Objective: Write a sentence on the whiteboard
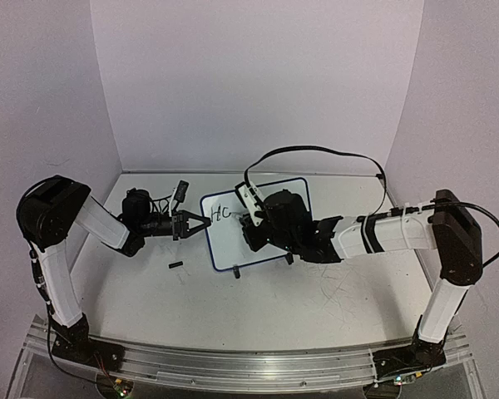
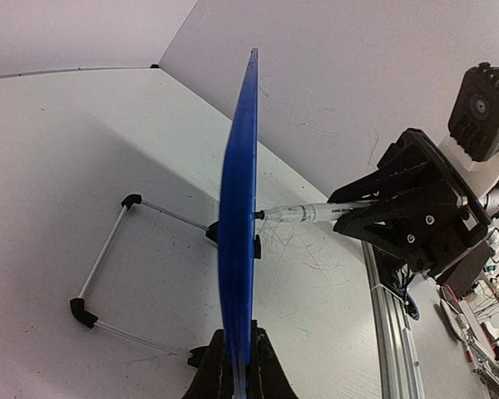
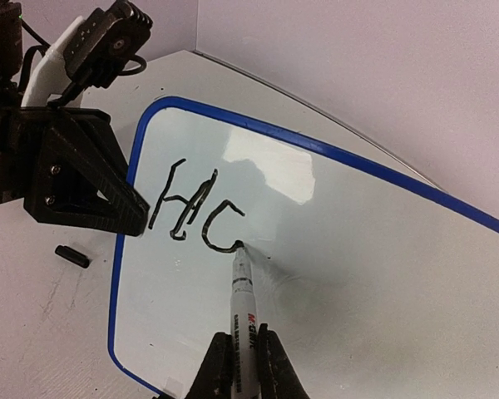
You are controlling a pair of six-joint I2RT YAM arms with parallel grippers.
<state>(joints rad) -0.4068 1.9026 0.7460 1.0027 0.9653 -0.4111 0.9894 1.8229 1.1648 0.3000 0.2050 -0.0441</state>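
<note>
Blue-rimmed whiteboard (image 3: pixel 341 241) bearing black letters
Left gripper (image 3: pixel 137 218) clamps its edge; right gripper (image 3: pixel 243 359) pinches a marker (image 3: pixel 242 287), tip on the last letter.

Soft, even light from overhead fills the enclosure, leaving a faint violet cast on the walls (image 1: pixel 258 83). In the right wrist view a pale glare patch sits on the whiteboard (image 3: pixel 358 274) above the letters (image 3: pixel 191 212), and the marker (image 3: pixel 243 307) lays a faint shadow beside its tip. In the left wrist view the board shades the counter (image 2: pixel 66 249) to its left, and its blue edge bows from lens distortion. The top view is slightly soft.
</note>
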